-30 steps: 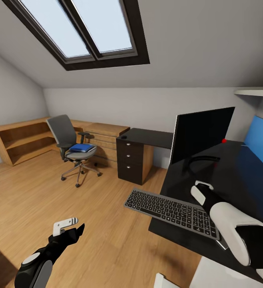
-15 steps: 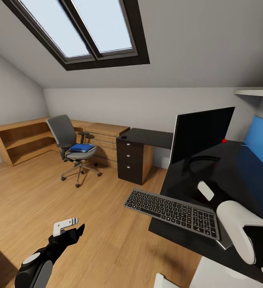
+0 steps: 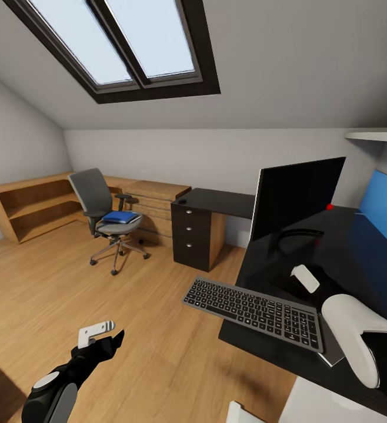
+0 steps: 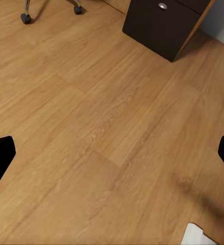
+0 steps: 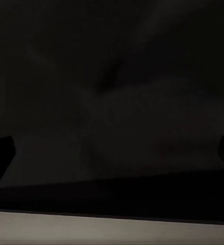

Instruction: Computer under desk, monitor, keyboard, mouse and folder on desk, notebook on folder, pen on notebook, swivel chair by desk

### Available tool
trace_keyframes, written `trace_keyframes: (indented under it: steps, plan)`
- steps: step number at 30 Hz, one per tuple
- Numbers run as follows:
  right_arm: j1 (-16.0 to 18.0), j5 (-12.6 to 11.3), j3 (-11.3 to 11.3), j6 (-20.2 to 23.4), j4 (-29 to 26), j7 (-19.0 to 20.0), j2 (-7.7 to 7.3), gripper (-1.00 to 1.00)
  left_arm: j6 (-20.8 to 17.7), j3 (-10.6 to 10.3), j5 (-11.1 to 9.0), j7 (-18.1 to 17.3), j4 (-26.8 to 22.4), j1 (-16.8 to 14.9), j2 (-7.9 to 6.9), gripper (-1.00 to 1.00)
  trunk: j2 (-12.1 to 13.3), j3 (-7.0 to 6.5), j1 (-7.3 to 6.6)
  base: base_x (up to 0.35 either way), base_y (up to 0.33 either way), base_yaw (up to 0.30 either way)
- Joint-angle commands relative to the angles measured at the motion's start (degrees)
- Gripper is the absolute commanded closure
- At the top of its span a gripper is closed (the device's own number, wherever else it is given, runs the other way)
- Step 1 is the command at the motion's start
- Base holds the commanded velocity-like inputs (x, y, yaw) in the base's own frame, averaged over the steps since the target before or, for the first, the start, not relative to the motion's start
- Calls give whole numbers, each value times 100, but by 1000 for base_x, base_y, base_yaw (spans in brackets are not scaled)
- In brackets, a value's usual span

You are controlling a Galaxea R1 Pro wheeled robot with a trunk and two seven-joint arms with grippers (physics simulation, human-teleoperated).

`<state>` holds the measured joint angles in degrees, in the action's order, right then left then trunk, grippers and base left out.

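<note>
The monitor (image 3: 296, 197) stands upright on the black desk (image 3: 358, 258). In front of it lies the keyboard (image 3: 252, 305), its left end overhanging the desk's edge. My right gripper (image 3: 299, 283) hovers open just behind the keyboard, and its wrist view has the dark desk top between the fingertips (image 5: 0, 153). Across the room, the blue folder (image 3: 121, 217) rests on the seat of the swivel chair (image 3: 102, 205). Low over the wood floor, my left gripper (image 3: 102, 335) is open and empty. The computer, notebook and pen cannot be made out.
A black drawer unit (image 3: 192, 235) carries the desk's far wing, with a small dark lump (image 3: 182, 201) on top. Low light-wood cabinets (image 3: 34, 202) line the back wall behind the chair. A blue panel (image 3: 384, 205) backs the desk at right.
My right arm has drawn back to the right, off the keyboard's right end, and its wrist has turned. The keyboard, the left arm and the camera have stayed put.
</note>
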<state>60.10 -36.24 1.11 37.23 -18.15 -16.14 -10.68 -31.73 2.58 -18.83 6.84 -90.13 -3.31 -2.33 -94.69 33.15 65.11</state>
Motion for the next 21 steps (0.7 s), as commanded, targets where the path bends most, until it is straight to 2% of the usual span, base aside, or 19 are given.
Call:
trace_keyframes:
  steps: [1, 13, 21]
  plan:
    - [2, -64, 12, 21, -11, -48, -2, -100, -26, -4, -61, 45, -5, -3, -3, -100, -3, 6, 0, 0, 0, 0]
    - [2, -123, 4, 170, -10, -47, -4, -100, -26, -3, -61, 45, 4, -3, -5, -100, -3, 6, 0, 0, 0, 0]
    - [2, -414, 3, 187, 0, -47, -79, -100, -34, -3, -60, 45, 11, -3, -5, -100, -3, 6, 0, 0, 0, 0]
